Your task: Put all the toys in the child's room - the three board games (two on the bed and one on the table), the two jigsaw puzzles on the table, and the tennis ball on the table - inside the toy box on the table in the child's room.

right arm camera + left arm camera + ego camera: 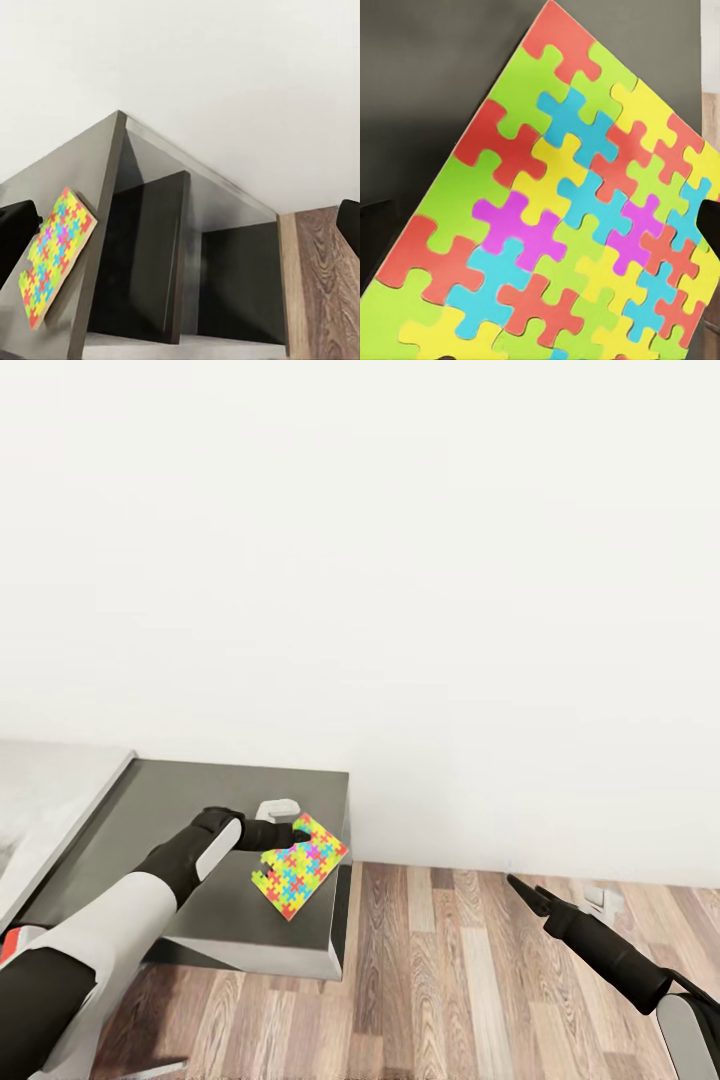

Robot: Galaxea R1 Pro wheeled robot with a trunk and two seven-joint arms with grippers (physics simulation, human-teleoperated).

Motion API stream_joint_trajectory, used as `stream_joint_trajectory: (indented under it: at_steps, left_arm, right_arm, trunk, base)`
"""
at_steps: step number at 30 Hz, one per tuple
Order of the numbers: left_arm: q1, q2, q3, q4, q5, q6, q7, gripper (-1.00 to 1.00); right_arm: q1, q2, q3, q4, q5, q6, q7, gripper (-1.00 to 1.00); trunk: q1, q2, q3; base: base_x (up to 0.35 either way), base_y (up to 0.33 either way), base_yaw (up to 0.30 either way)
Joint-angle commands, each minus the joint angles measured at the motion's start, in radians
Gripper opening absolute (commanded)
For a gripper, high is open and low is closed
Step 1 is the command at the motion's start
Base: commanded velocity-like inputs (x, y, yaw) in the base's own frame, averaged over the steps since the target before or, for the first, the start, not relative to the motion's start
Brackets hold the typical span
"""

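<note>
left gripper point(296, 834): at the jigsaw puzzle point(300, 865), grip not clear | puzzle: tilted over table point(160, 810) near its end edge | right gripper point(517, 883): over wooden floor point(450, 980), opening unclear

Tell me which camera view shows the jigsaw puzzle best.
The left wrist view: the jigsaw puzzle is close enough to make out each interlocking piece. The head view shows it small at the table end, by the left gripper. The right wrist view shows it small and slanted, over the table's edge.
</note>
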Motion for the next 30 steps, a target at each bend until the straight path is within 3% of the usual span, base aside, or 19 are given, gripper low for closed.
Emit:
stream_joint_trajectory:
  at_steps: [1, 14, 30]
  left_arm:
    - [-0.001, 0.001, -0.005, -0.001, 0.000, 0.002, -0.002, 1.00]
    - [-0.001, 0.003, -0.005, 0.000, -0.002, 0.003, 0.000, 1.00]
    - [-0.001, 0.004, -0.005, 0.000, -0.005, 0.004, -0.002, 1.00]
  right_arm:
    - [-0.001, 0.000, -0.001, 0.000, -0.006, 0.008, 0.001, 1.00]
    - [-0.001, 0.000, -0.001, -0.001, -0.005, 0.007, 0.001, 1.00]
    - [-0.001, 0.000, -0.001, -0.002, -0.007, 0.006, 0.001, 1.00]
  trunk:
    - [0.000, -0.002, -0.003]
    - [0.000, -0.002, -0.024]
    - [0.000, -0.002, -0.026]
  base:
    - [0.000, 0.000, 0.000]
    - [0.000, 0.000, 0.000]
    - [0.000, 0.000, 0.000]
